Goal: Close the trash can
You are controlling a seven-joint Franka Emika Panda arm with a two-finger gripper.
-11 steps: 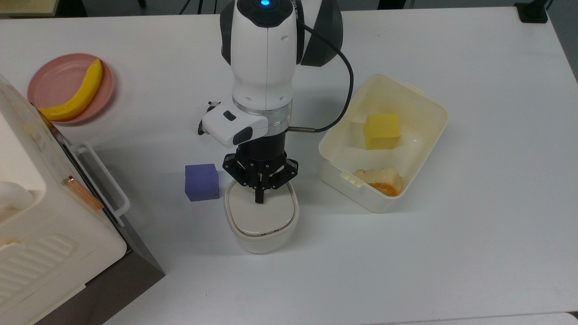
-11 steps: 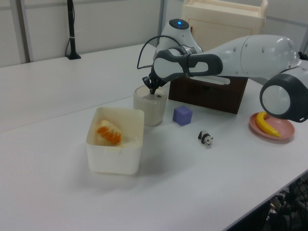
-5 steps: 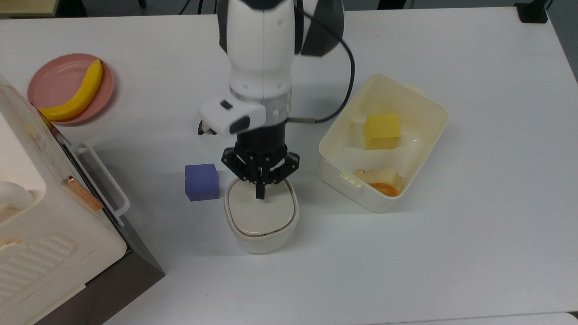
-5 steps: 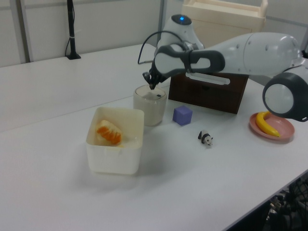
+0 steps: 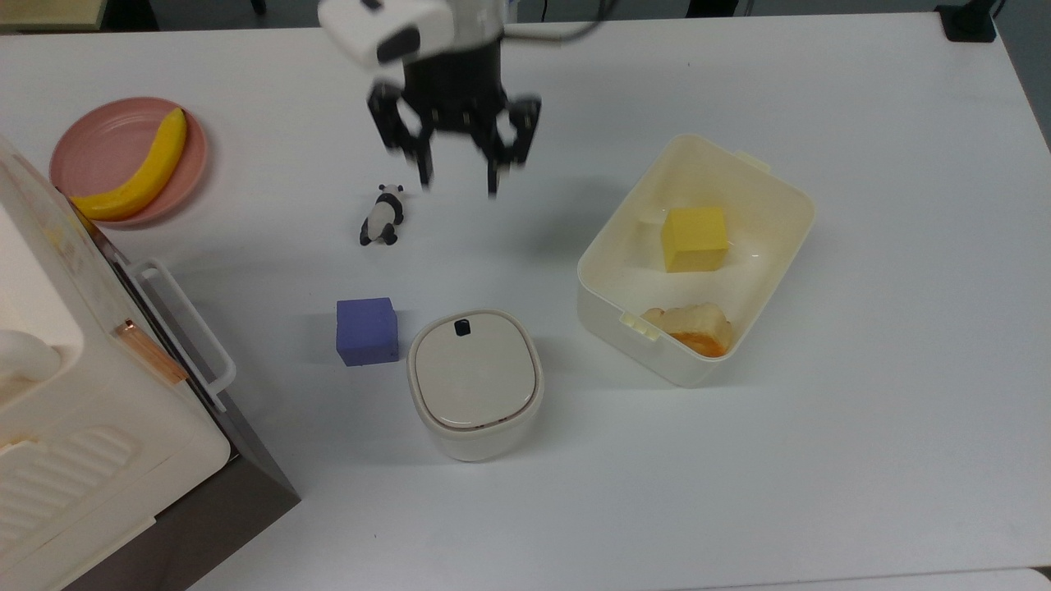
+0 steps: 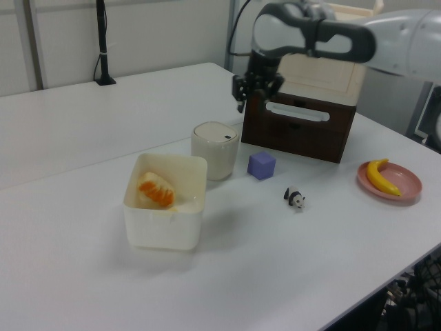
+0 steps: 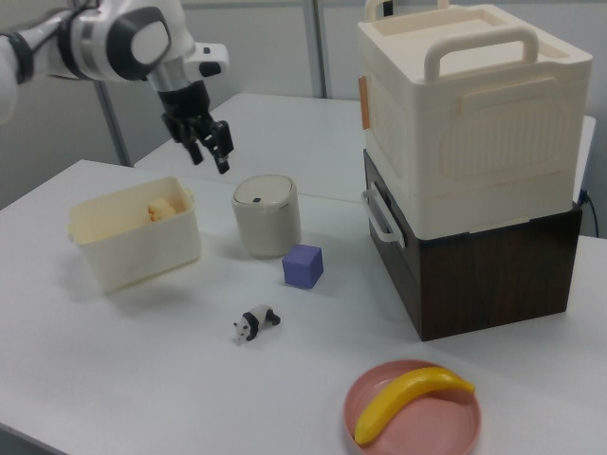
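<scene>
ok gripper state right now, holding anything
Gripper: open, holding nothing, raised clear of the trash can, whose lid lies flat.

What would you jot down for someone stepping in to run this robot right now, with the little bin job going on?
Gripper: open, holding nothing, raised well above the table and away from the bin.
Trash can: stands between the purple cube and the cream tub. Its lid lies flat on the rim, black button showing.
Done: the can looks closed.
Left: nothing obvious; perhaps check that the lid has latched, then park the arm.
</scene>
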